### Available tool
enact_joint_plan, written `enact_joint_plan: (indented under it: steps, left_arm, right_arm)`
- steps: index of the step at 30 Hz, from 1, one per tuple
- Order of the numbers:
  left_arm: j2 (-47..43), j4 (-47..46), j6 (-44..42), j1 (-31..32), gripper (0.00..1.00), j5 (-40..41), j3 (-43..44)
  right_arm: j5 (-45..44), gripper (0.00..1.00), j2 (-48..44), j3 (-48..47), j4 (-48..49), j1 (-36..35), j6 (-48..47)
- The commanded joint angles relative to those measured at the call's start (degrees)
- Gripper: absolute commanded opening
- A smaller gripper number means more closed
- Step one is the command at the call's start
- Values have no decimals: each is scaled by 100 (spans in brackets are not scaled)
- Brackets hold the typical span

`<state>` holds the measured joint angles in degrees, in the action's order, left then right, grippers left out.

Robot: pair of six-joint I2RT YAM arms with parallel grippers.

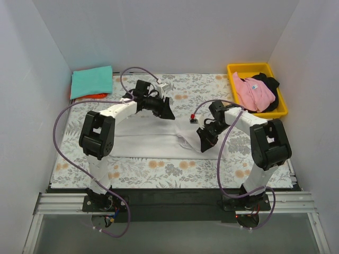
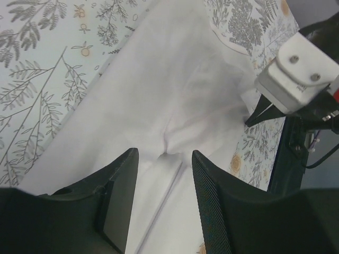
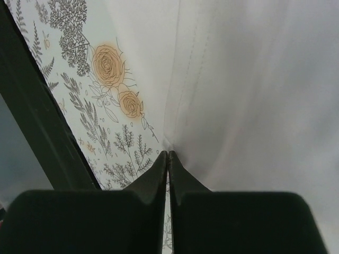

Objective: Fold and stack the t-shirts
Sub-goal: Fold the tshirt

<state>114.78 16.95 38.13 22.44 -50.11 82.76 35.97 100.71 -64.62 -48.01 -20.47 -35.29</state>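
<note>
white t-shirt (image 1: 148,145) spread mid-table, right gripper (image 3: 168,154) pinching its edge
right fingers are pressed together on the shirt's edge, right beside the floral table cloth (image 3: 108,66). left gripper (image 2: 164,159) hangs spread apart over the shirt's middle, gripping nothing. both arms bend inward over the table.

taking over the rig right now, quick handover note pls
Left gripper: jaws open, above the white shirt.
Right gripper: jaws shut on that shirt's right end.
Teal shirt lies folded on the orange shirt, far left corner.
Pink shirt and black shirt sit unfolded in the yellow bin, far right.
Done: teal and orange stacked.
Left: fold white, stack it, then pink and black.
</note>
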Motion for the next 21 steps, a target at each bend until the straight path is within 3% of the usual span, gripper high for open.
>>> enact_joint_plan:
  steps: [1,6,8,9,12,16,21]
  left_arm:
    - [-325,211,248,-247,44,28,99]
    - [-325,729,64,-547,44,229,205]
    - [-316,1028,-287,-600,44,483,310]
    - [-299,1508,-532,-609,44,798,406]
    - [-246,2178,-1263,-618,44,1465,636]
    - [-263,2646,-1756,-688,43,1811,689]
    - [-263,3033,-1941,-942,41,2005,654]
  right_arm:
    - [7,6,-148,-112,-445,-193,-452]
    - [68,18,-209,-498,-868,-73,-418]
    - [130,22,-209,-857,-903,95,-112]
    - [104,29,-209,-981,-886,218,3]
    - [-315,32,-139,-1263,-606,202,599]
    - [-1213,24,107,-1352,-306,8,1085]
    - [-2530,23,597,-1325,-16,-308,1296]
